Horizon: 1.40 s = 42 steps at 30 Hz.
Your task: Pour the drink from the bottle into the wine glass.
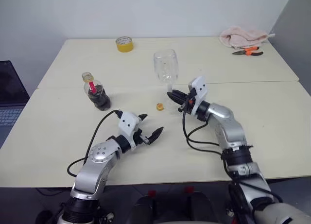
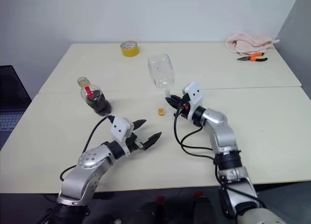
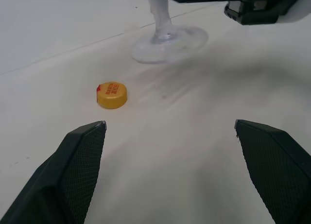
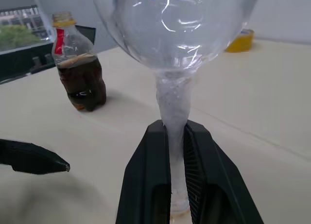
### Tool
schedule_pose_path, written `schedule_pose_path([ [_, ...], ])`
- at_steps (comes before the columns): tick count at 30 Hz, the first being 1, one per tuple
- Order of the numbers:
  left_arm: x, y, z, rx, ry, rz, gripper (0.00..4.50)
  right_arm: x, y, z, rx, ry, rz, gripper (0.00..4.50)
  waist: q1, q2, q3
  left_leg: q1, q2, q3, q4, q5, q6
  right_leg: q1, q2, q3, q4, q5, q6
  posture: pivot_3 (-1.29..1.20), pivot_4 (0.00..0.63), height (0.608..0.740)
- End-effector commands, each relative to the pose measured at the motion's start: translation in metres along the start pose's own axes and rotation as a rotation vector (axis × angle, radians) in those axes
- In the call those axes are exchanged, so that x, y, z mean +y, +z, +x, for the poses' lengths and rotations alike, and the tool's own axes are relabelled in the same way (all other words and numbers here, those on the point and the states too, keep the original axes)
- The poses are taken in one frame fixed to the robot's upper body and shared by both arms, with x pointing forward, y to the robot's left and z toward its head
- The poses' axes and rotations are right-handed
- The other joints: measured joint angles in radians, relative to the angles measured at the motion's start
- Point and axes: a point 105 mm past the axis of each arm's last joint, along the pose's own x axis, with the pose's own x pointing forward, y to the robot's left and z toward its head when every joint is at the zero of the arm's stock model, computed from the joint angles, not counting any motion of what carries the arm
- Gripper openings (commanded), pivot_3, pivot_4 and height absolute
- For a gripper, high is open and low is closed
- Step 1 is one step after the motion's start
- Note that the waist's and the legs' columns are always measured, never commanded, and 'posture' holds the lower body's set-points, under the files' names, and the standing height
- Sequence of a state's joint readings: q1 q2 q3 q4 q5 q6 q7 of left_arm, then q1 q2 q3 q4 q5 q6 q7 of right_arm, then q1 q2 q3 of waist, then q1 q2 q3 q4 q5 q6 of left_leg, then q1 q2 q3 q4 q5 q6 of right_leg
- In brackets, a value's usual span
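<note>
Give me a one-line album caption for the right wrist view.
Right gripper clamps the empty wine glass by its stem.

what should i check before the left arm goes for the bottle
1. Cap off the bottle: ok, the yellow cap lies loose on the table and the neck is open.
2. Drink in the bottle: ok, dark liquid fills its lower part.
3. Wine glass secured: ok, the right gripper is shut on its stem and the glass stands upright.
4. Glass bowl empty: ok, nothing inside.
5. Left gripper free: ok, fingers spread wide, nothing between them.
6. Bottle within the left gripper's reach: cannot tell; it stands apart from the gripper, further out on the table and to the left.
</note>
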<state>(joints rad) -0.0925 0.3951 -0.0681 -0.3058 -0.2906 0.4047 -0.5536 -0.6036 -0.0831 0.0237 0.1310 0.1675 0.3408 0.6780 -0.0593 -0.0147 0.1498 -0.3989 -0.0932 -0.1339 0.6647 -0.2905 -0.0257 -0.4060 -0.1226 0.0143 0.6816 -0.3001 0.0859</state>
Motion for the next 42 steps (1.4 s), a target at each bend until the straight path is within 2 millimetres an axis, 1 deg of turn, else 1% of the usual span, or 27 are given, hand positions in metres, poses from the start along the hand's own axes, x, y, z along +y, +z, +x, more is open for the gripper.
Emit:
schedule_pose_path([
  [1, 0.011, 0.01, -0.013, -0.036, 0.034, 0.007, 4.5, 0.014, 0.02, 0.0, -0.094, -0.044, 0.008, 0.14, 0.0, 0.0, 0.0, 0.0, 0.0, 0.0, 0.0, 0.0, 0.0, 0.0, 0.0, 0.0, 0.0, 0.0, 0.0, 0.0, 0.15, 0.74],
  [5, 0.02, 0.008, -0.022, -0.026, 0.068, 0.005, 4.5, 0.018, 0.003, 0.002, -0.043, -0.117, 0.091, 0.14, 0.0, 0.0, 0.0, 0.001, 0.0, 0.0, 0.0, 0.0, 0.0, 0.0, 0.0, 0.0, 0.0, 0.0, 0.0, 0.0, 0.15, 0.74],
  [9, 0.019, 0.007, -0.023, -0.025, 0.074, 0.001, 4.5, 0.019, -0.015, 0.004, 0.032, -0.153, 0.08, 0.14, 0.003, 0.0, 0.0, 0.001, -0.001, 0.0, 0.0, 0.0, 0.0, 0.001, 0.0, 0.0, -0.001, 0.0, 0.0, 0.0, 0.15, 0.74],
  [14, 0.015, 0.007, -0.022, -0.028, 0.074, -0.005, 4.5, 0.019, -0.02, 0.007, 0.043, -0.18, 0.071, 0.14, 0.002, 0.0, 0.0, 0.001, 0.0, 0.0, 0.0, 0.0, 0.0, 0.0, 0.0, 0.0, 0.0, 0.0, 0.0, 0.0, 0.15, 0.74],
  [18, 0.014, 0.007, -0.023, -0.028, 0.075, -0.005, 4.5, 0.015, -0.028, 0.008, 0.058, -0.203, 0.064, 0.14, 0.001, 0.0, 0.0, 0.001, 0.0, 0.0, 0.0, 0.0, 0.0, 0.0, 0.0, 0.0, 0.0, 0.0, 0.0, 0.0, 0.15, 0.74],
  [25, 0.016, 0.01, -0.023, -0.025, 0.078, 0.007, 4.5, 0.016, -0.039, 0.009, 0.094, -0.214, 0.061, 0.14, 0.001, 0.0, 0.0, 0.001, 0.0, 0.0, 0.0, 0.0, 0.0, 0.001, 0.0, 0.0, 0.0, 0.0, 0.0, 0.0, 0.15, 0.74],
  [28, 0.015, 0.009, -0.023, -0.021, 0.073, 0.011, 4.5, 0.018, -0.045, 0.006, 0.127, -0.194, 0.059, 0.14, 0.001, 0.0, -0.001, 0.002, 0.0, 0.0, 0.0, 0.0, 0.0, 0.001, 0.0, 0.0, 0.0, 0.0, 0.0, 0.0, 0.15, 0.74],
  [32, 0.015, 0.009, -0.02, -0.018, 0.065, 0.012, 4.5, 0.013, -0.055, -0.009, 0.185, -0.172, 0.044, 0.14, 0.003, 0.0, -0.001, 0.002, 0.0, 0.0, 0.0, 0.0, 0.0, 0.002, 0.0, 0.0, -0.001, 0.0, 0.0, 0.0, 0.15, 0.74],
  [37, 0.015, 0.009, -0.017, -0.019, 0.055, 0.012, 4.5, 0.006, -0.061, -0.023, 0.225, -0.166, 0.028, 0.14, 0.005, 0.0, -0.002, 0.002, 0.0, 0.0, 0.0, 0.0, 0.0, 0.002, 0.0, 0.0, 0.0, 0.0, 0.0, 0.0, 0.15, 0.74],
  [42, 0.016, 0.01, -0.016, -0.02, 0.051, 0.013, 4.5, 0.007, -0.061, -0.027, 0.233, -0.143, 0.028, 0.13, 0.006, 0.0, -0.002, 0.002, 0.0, 0.0, 0.0, 0.0, 0.0, 0.002, 0.0, 0.0, -0.001, 0.0, 0.0, 0.0, 0.15, 0.74],
])
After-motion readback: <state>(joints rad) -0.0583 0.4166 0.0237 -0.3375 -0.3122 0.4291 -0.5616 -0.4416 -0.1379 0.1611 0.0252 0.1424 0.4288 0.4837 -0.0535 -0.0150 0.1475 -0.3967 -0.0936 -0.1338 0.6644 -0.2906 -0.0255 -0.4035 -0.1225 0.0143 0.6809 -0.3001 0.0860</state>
